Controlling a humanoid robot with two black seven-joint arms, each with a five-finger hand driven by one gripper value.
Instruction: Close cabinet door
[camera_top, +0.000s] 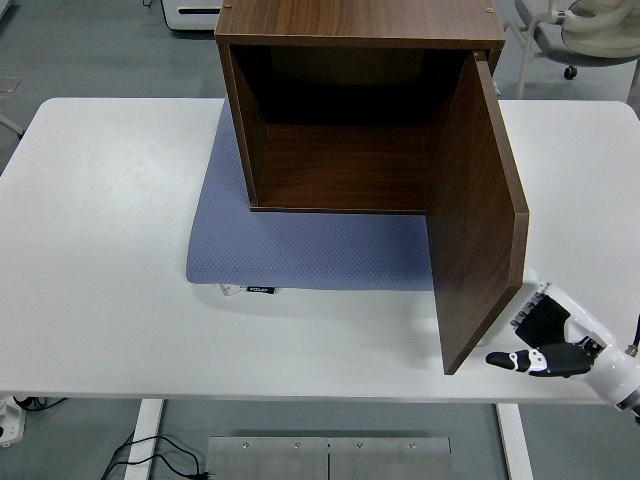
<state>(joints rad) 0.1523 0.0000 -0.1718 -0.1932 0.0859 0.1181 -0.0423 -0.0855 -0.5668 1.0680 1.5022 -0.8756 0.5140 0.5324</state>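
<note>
Cabinet door (478, 205) wide open — right hand (545, 338) just behind its free edge, fingers loosely spread, gripping nothing.
Stiff, hinged, probably light — best pushed flat near that outer edge.

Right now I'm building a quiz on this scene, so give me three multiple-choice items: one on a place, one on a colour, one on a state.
1. Where is the right hand?
A. inside the cabinet
B. at the door's free edge, near the table's front right
C. on the cabinet's top

2. What colour is the mat under the cabinet?
A. red
B. green
C. blue-grey

3. How does the cabinet door stand?
A. swung wide open
B. fully shut
C. lying off on the table

Answers:
1. B, the hand sits just right of the door's lower corner.
2. C, the blue-grey mat shows in front of the cabinet.
3. A, the door juts forward and the inside is bare to view.
</note>
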